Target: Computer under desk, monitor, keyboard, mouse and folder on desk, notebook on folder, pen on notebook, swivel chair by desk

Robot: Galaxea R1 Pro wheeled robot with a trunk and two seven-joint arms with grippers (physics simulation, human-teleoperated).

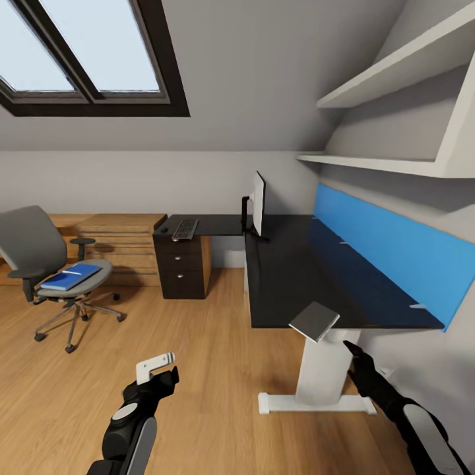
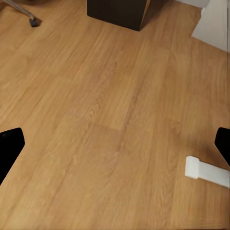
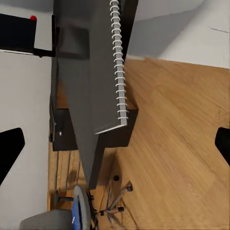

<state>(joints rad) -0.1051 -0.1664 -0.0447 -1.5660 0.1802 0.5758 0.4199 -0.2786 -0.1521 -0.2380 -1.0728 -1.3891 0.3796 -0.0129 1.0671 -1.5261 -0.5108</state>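
Note:
The grey swivel chair [image 1: 33, 254] stands at the left, away from the black desk [image 1: 290, 277], with the blue folder [image 1: 69, 277] on its seat. A thin pale streak on the folder may be the pen. The monitor [image 1: 258, 203] stands edge-on at the desk's corner, and the keyboard [image 1: 185, 229] lies on the wing above the drawer unit [image 1: 183, 264]. A grey spiral notebook [image 1: 315, 321] juts over the desk's front edge. My right gripper [image 1: 351, 349] is just below it, open and holding nothing, and looks at the notebook [image 3: 103, 72]. My left gripper [image 1: 161, 377] is open over bare floor.
The desk's white pedestal leg [image 1: 323, 376] and its foot [image 2: 206, 172] stand close by my right arm. A blue back panel [image 1: 396, 251] and white wall shelves [image 1: 396, 79] lie beyond the desk. A low wooden cabinet [image 1: 112, 237] lines the far wall. Wood floor spreads between chair and desk.

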